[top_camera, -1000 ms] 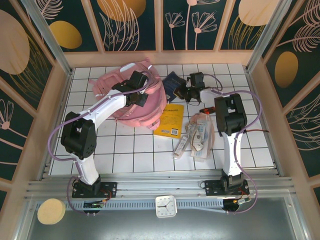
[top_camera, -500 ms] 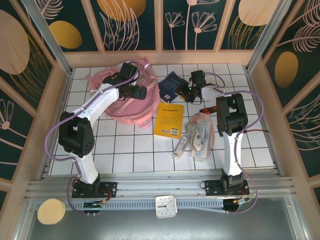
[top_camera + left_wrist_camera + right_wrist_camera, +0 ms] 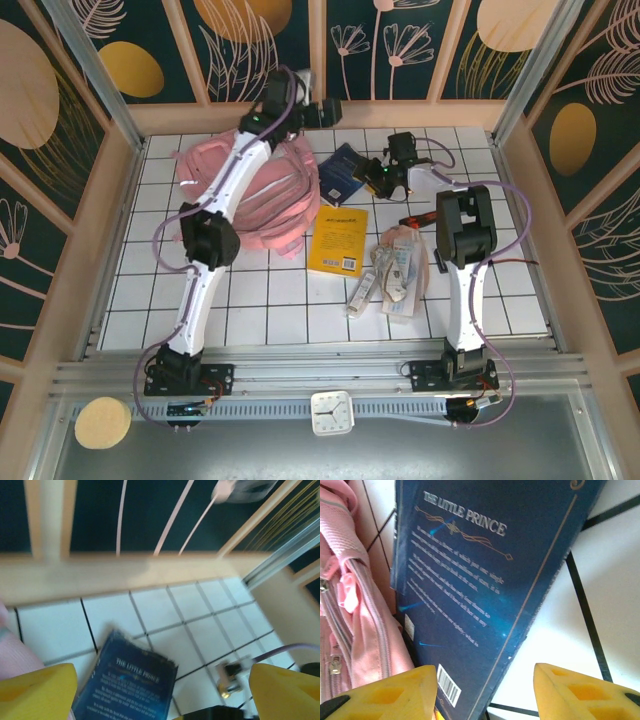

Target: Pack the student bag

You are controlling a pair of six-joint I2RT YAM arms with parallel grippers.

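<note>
The student bag [image 3: 283, 200] lies slumped on the white tiled counter [image 3: 270, 320] at the far left, with the left arm stretched over it toward the far wall. The left tool [image 3: 320, 109] hangs high by that wall, its yellow fingers [image 3: 35, 692] spread wide with nothing between them. Just right of the bag lies a dark blue book [image 3: 341, 170], its left edge touching the bag's zipped side [image 3: 355, 610]. The right tool [image 3: 380, 178] hovers low over this book [image 3: 470, 580] with its jaws parted to a middling width, gripping nothing. A yellow book [image 3: 338, 240] lies nearer, beside the bag, and a clear pouch [image 3: 402, 262] of stationery lies to its right
</note>
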